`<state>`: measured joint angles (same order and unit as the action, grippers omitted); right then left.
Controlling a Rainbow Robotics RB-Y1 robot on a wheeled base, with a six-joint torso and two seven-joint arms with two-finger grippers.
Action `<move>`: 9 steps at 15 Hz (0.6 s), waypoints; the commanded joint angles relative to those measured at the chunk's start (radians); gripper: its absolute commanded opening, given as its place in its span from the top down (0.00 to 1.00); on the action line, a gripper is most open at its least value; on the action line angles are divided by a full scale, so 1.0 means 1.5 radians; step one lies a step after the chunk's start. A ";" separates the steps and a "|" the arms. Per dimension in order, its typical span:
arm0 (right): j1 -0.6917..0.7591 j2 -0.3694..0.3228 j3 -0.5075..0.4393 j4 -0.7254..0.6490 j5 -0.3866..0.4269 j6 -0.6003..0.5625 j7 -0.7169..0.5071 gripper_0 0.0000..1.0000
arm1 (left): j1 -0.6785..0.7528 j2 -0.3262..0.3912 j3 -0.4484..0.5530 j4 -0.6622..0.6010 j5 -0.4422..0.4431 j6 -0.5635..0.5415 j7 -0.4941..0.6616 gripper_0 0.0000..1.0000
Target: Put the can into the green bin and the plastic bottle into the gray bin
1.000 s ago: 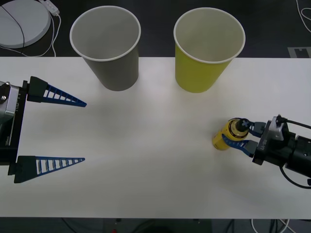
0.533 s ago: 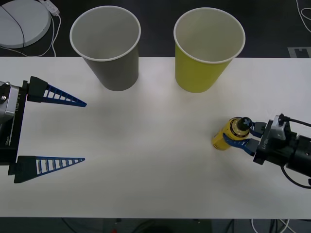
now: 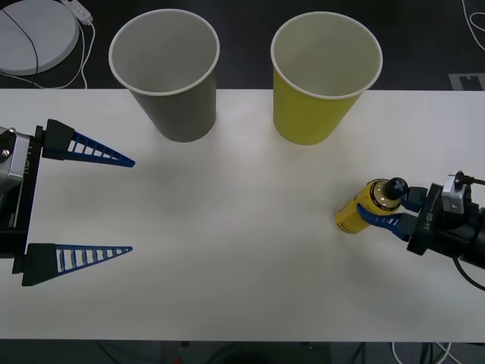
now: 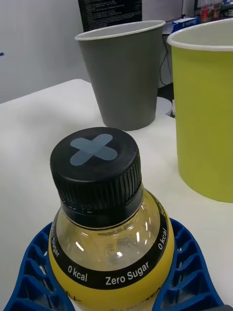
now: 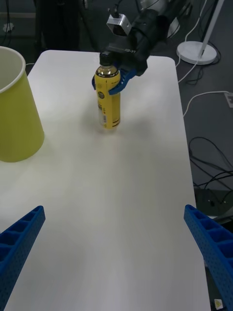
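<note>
The plastic bottle (image 3: 355, 214), yellow with a black cross-topped cap (image 4: 97, 165), is at the table's right side. My right gripper (image 3: 379, 205) is shut on its upper body, one blue finger (image 4: 191, 272) on each side. In the left wrist view the right gripper (image 5: 112, 83) holds the bottle (image 5: 108, 104) upright; I cannot tell whether its base touches the table. The green bin (image 3: 324, 106) stands upright at the back right and the gray bin (image 3: 173, 98) at the back left. My left gripper (image 3: 132, 205) hangs open over the table's left side. The can is out of view.
The white table (image 3: 242, 250) has its far edge just behind the two cups. A round white base (image 3: 30, 34) with a cable lies on the floor beyond the back left corner. Cables and a round stand base (image 5: 196, 51) lie beyond the right edge.
My right gripper has drawn back to the right with the bottle in it. The bottle's cap now looks higher and nearer the camera. The left arm has stayed still.
</note>
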<state>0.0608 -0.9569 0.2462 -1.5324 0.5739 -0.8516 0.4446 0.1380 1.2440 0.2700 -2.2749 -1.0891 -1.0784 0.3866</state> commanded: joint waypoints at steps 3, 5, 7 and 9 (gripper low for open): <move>0.076 -0.019 -0.082 -0.098 0.047 0.003 -0.122 1.00 | 0.000 0.000 0.000 0.000 0.000 0.000 0.000 0.00; 0.110 -0.020 -0.130 -0.150 0.085 0.005 -0.182 1.00 | 0.000 0.000 0.000 0.000 0.000 0.000 0.000 0.00; 0.140 -0.020 -0.172 -0.205 0.121 0.009 -0.242 1.00 | 0.000 0.000 0.000 0.000 0.000 0.000 0.000 0.00; 0.166 -0.020 -0.217 -0.263 0.158 0.018 -0.310 1.00 | 0.000 0.000 0.000 0.000 0.000 0.000 0.000 0.00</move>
<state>0.2947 -0.9862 -0.0539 -1.8933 0.7890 -0.8306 0.0178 0.1381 1.2440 0.2700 -2.2749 -1.0891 -1.0784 0.3866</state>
